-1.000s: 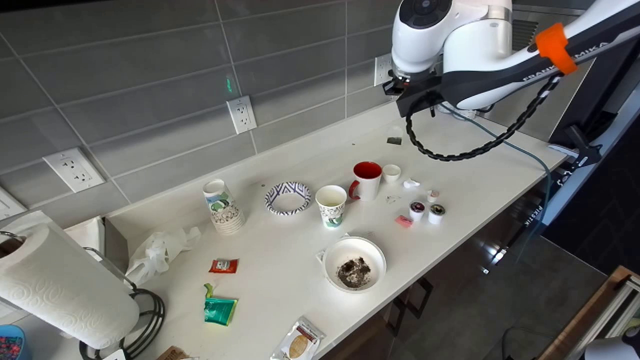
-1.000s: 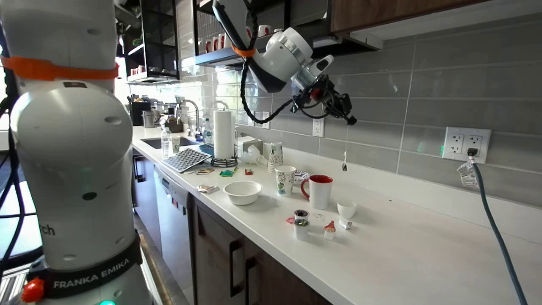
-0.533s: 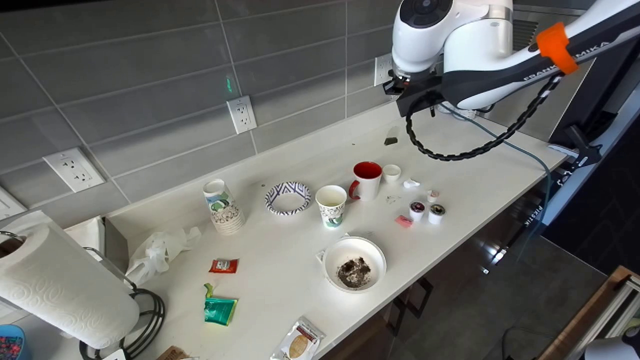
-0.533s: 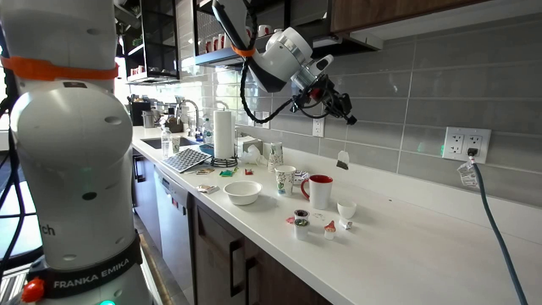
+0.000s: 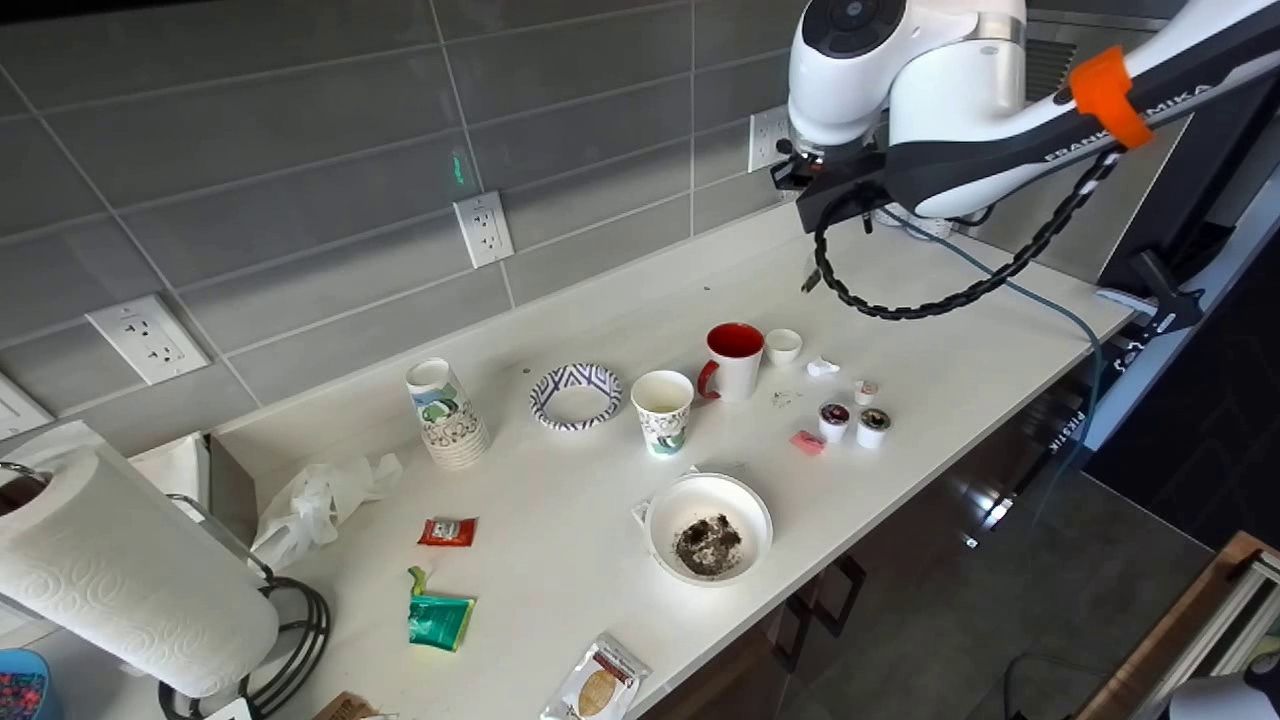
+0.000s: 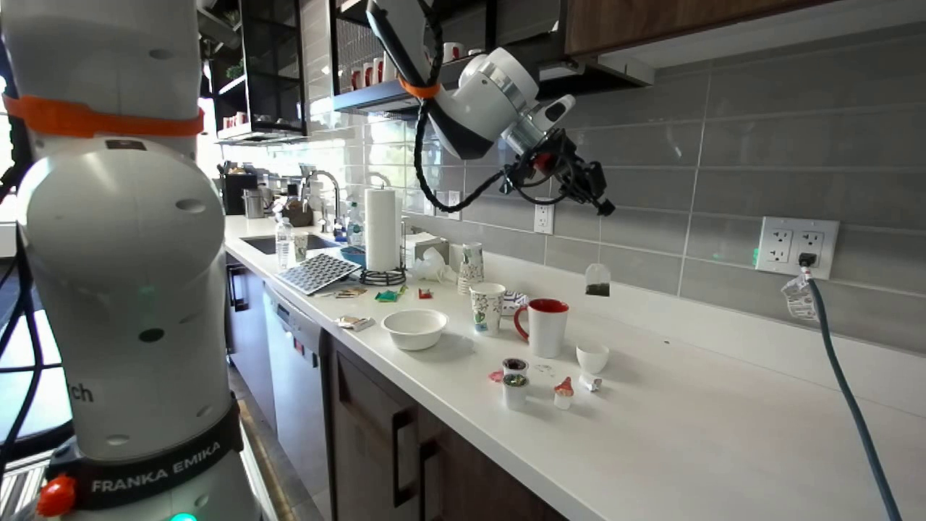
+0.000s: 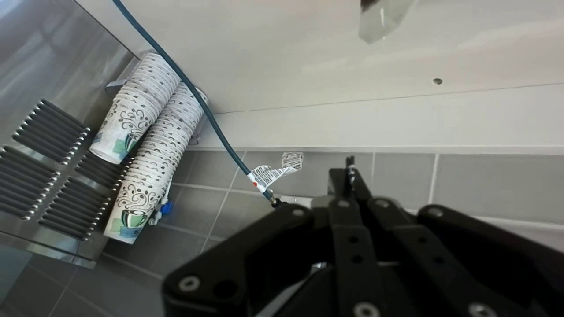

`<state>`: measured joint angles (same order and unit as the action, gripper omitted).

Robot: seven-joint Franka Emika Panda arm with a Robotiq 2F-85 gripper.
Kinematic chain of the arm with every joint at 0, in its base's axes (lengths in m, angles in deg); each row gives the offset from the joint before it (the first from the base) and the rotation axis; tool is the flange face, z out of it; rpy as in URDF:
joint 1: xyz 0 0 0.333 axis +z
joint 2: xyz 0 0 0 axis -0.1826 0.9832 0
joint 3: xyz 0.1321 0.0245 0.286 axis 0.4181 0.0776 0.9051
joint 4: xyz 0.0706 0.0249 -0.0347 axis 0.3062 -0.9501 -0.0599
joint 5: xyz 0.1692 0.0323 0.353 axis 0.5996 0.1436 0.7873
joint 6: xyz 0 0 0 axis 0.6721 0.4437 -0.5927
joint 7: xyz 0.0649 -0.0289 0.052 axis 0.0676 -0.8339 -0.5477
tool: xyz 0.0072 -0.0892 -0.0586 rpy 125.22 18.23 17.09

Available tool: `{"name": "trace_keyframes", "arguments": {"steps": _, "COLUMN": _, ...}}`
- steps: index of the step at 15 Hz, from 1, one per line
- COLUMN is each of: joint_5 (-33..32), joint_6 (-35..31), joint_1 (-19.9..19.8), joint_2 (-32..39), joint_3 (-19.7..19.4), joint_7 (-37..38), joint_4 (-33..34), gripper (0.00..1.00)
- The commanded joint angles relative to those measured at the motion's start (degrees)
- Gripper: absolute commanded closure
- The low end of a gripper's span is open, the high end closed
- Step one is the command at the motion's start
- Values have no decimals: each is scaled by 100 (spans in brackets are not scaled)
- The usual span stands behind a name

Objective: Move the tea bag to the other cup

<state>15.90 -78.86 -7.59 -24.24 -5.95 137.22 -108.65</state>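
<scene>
- Toward the left of the counter [image 6: 723, 449], in an exterior view, I saw a paper towel roll [image 6: 381, 231] upright on its stand, then a white bowl [image 6: 414, 339].
- Next came a tall paper cup [image 6: 487, 307], upright, and to its right, nearer the front edge, two coffee pods [image 6: 515, 398].
- A mug [image 6: 551, 334], white outside and red within, had its handle turned left; in both exterior views it stood between the paper cup and a small white cup [image 6: 592, 357].
- The tea bag [image 6: 597, 279] hung in the air above the counter on its string [image 6: 600, 242], apart from every cup.
- I had the pincer [image 6: 606, 208] clenched on the string's upper end; in the wrist view its fingers [image 7: 337, 182] were pressed together.
- Farthest right, a cord [image 6: 839, 354] ran down from a wall outlet [image 6: 825, 239], well apart from the pincer.
</scene>
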Motion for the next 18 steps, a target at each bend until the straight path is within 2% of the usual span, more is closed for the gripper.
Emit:
{"name": "trace_keyframes", "arguments": {"steps": 1, "joint_5": -25, "joint_6": -135, "joint_1": -60, "joint_2": 137, "joint_3": -41, "joint_7": 179, "joint_4": 7, "gripper": 100}}
{"name": "trace_keyframes", "arguments": {"steps": 18, "joint_5": 251, "joint_6": -702, "joint_1": -169, "joint_2": 627, "joint_3": -232, "joint_7": 646, "joint_4": 26, "gripper": 100}}
